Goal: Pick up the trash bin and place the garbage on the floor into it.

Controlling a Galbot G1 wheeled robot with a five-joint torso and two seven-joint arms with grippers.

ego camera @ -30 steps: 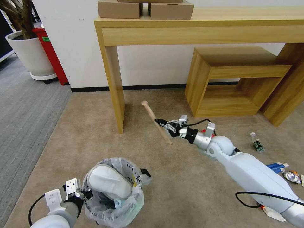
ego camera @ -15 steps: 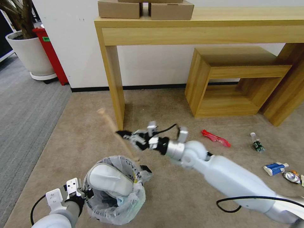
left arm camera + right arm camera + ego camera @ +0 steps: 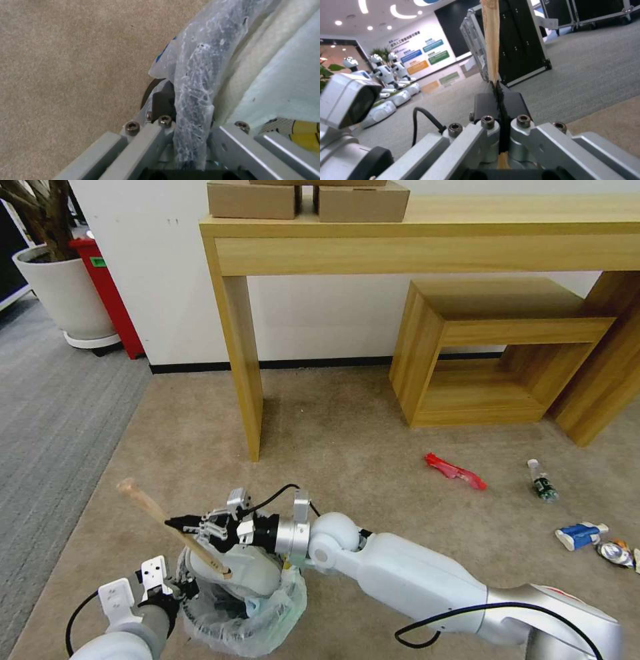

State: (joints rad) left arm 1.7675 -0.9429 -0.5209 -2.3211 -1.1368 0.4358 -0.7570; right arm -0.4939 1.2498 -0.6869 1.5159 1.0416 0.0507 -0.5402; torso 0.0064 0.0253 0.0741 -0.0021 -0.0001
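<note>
The trash bin (image 3: 267, 613), lined with a crinkled clear bag, stands at the near left of the carpet with a white slipper (image 3: 250, 573) lying across its mouth. My left gripper (image 3: 179, 588) is shut on the bin's bagged rim (image 3: 193, 105). Over the bin, my right gripper (image 3: 181, 525) is shut on a wooden stick (image 3: 170, 527), which slants with its lower end above the slipper; the stick (image 3: 490, 40) passes between the closed jaws. More garbage lies on the carpet to the right: a red wrapper (image 3: 455, 471), a small bottle (image 3: 542, 481), a blue-white packet (image 3: 581, 534) and a crushed can (image 3: 615, 552).
A tall wooden console table (image 3: 427, 237) with cardboard boxes (image 3: 307, 199) stands against the wall, its leg (image 3: 241, 367) just beyond the bin. A low wooden side table (image 3: 493, 353) sits under it. A white planter (image 3: 63, 293) and a red object (image 3: 107, 297) are far left.
My right arm swung left and toward me with the stick, from mid-carpet to above the bin. The red wrapper it was covering now shows. The left gripper and bin stayed put.
</note>
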